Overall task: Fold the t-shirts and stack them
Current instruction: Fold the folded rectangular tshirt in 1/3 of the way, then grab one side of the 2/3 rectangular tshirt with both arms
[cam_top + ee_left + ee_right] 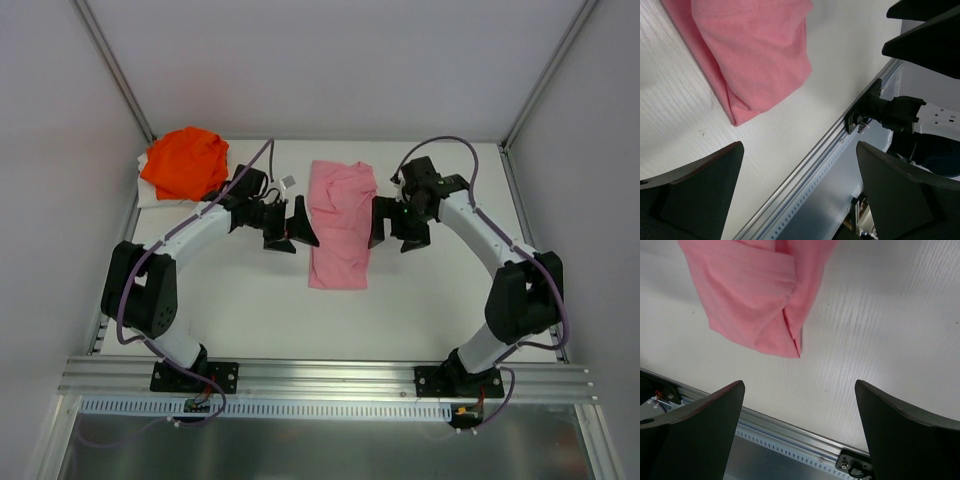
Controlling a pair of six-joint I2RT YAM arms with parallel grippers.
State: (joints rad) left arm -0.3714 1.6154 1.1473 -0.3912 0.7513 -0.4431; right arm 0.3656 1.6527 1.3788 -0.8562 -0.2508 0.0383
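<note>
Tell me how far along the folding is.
Done: pink shirt folded into a narrow strip at centre. In hand: nothing; left tool and right tool sit open either side of it. Left: probably fold it shorter, then fold the crumpled orange shirt at far left and stack.

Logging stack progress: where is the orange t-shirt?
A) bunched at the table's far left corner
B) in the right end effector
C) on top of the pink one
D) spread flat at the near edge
A: the orange t-shirt sits bunched at the far left corner, apart from the pink t-shirt mid-table.
</note>
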